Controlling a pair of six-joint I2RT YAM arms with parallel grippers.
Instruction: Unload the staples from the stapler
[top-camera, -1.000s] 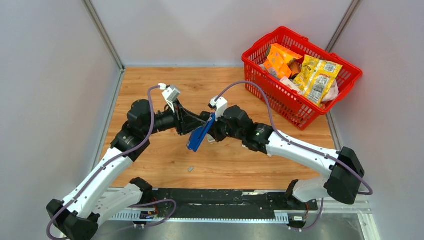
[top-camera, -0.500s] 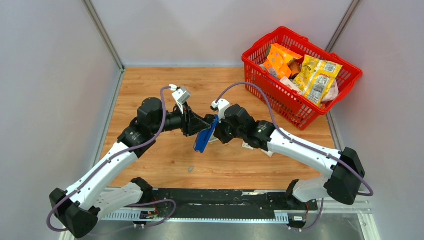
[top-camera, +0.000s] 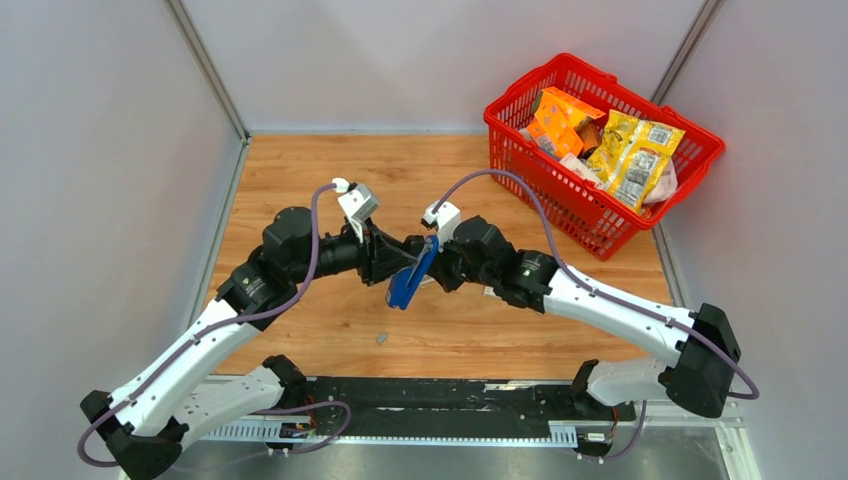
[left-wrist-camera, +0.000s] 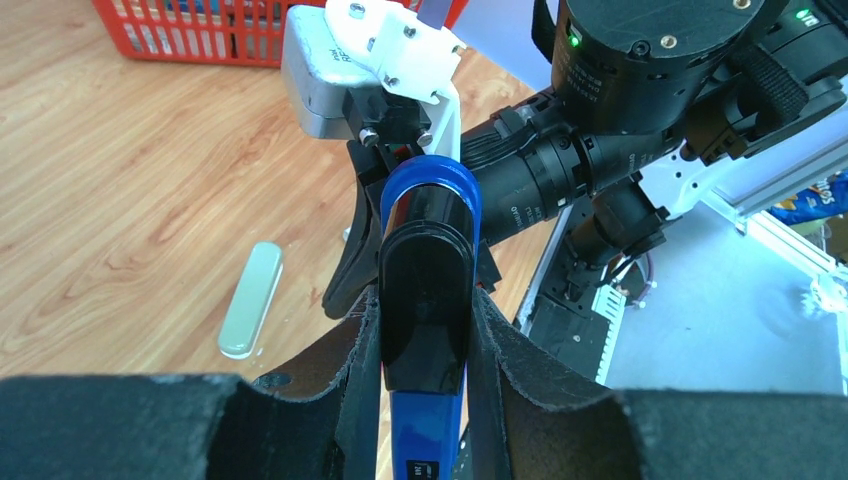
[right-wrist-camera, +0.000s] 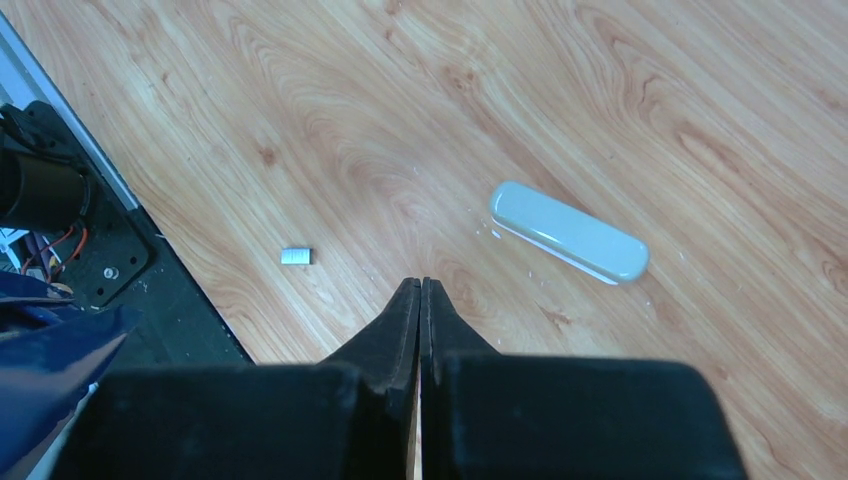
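Observation:
The blue and black stapler is held tilted above the table between the two arms. My left gripper is shut on it; in the left wrist view the fingers clamp both sides of the stapler. My right gripper is shut with nothing between its jaws and sits just right of the stapler. In the right wrist view it hangs over the wood, with the stapler's blue body at the lower left. One small silvery staple strip lies on the table, also seen in the right wrist view.
A pale oblong piece lies on the wood under the arms, also in the left wrist view. A red basket of packets stands at the back right. The black base rail runs along the near edge.
Both arms shifted slightly with the stapler between them. The stapler moved a little to the right and toward the near edge. The staple strip on the table has not moved.

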